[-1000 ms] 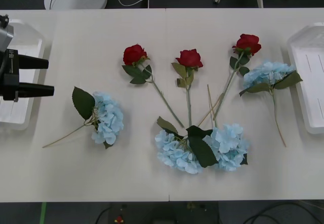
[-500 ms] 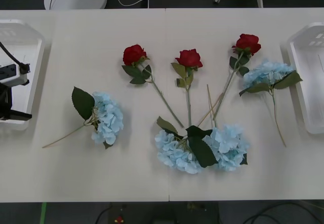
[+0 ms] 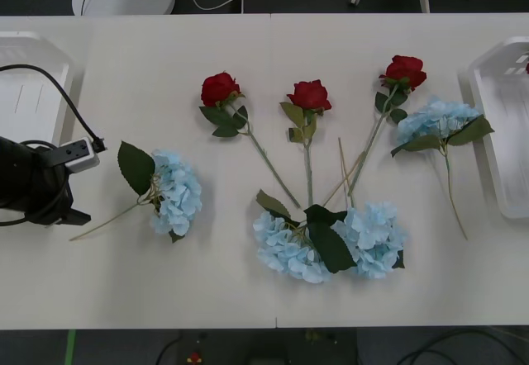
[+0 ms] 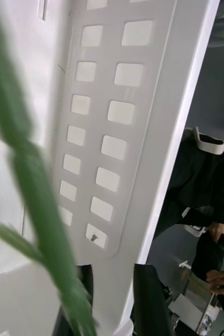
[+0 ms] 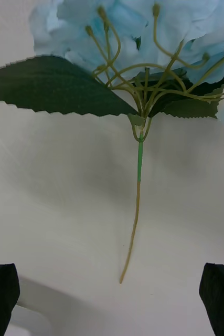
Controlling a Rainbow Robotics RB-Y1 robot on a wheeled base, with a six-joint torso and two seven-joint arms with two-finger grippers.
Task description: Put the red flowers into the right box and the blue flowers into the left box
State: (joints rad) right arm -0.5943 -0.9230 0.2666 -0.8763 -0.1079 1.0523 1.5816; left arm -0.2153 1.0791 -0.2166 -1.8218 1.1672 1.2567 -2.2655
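Blue flower [image 5: 143, 31] near table's left edge, stem framed between left gripper [image 5: 112, 299] fingers spread for pickup; right gripper [image 4: 112, 299] releases rose stem [image 4: 33, 199] over right box [image 4: 117, 131].

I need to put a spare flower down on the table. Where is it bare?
Bare: the far strip beyond the roses, and the near-left corner in front of the left hydrangea. Crowded: near middle, where two hydrangeas cover crossing stems. The left gripper sits open at that hydrangea's stem.

At the left edge of the front view, the left arm [image 3: 29, 185] is a bulky black body carrying a small grey block and a looping black cable; the left claw [image 5: 112, 299] has black, blunt fingers.
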